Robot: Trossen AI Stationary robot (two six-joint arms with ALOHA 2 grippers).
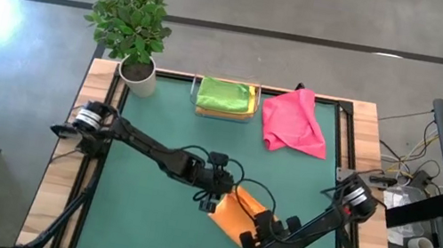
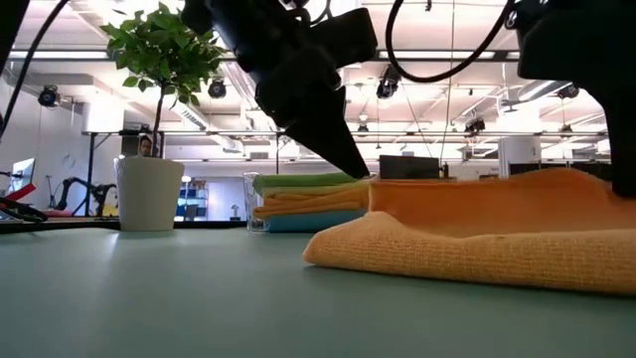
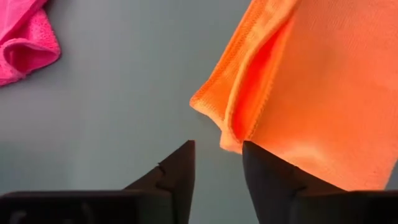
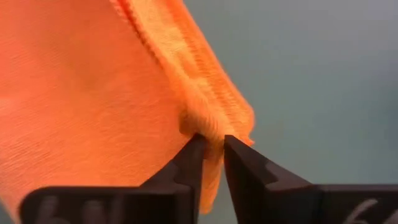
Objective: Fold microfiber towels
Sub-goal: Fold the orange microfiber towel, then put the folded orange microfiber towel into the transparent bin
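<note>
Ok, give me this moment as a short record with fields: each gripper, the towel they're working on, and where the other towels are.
left gripper: open, its fingers apart by the orange towel's corner, nothing between them
right gripper: fingers opening at the orange towel's folded edge
orange towel: folded, lying on the green mat near the front, between both grippers
pink towel: loose and unfolded, far right of the mat
folded stack: green towel on top, in the clear tray at the far edge

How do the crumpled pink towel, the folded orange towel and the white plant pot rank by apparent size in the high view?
1. Crumpled pink microfiber towel, largest.
2. Folded orange microfiber towel; arms partly cover it, so this rank is unsure.
3. White round plant pot, smallest.
</note>
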